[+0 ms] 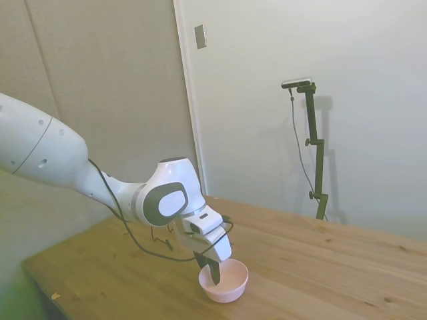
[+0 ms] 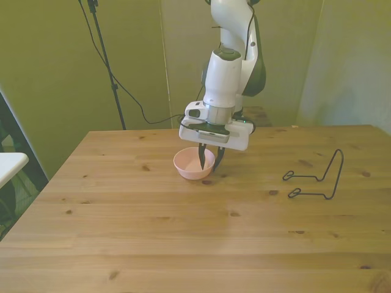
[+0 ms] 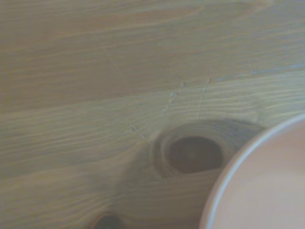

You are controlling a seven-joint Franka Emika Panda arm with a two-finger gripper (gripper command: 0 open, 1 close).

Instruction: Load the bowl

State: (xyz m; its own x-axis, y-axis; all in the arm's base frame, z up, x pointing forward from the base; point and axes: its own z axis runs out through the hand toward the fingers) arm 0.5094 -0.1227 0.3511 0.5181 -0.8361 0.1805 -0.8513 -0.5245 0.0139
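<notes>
Gripper (image 2: 209,162): I see it straddling the bowl (image 2: 190,168) rim, jaws narrow but apart.
Risk: if I close off-centre, the smooth rim slips.

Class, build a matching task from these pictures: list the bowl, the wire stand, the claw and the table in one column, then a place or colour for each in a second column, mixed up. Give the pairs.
Column one:
1. bowl
2. wire stand
3. claw
4. table

Column two:
A. pale wood with dark knots
B. straddling the bowl's rim
C. pale pink
D. thin and black, toward the front view's right

Pairs: 1-C, 2-D, 3-B, 4-A
</notes>
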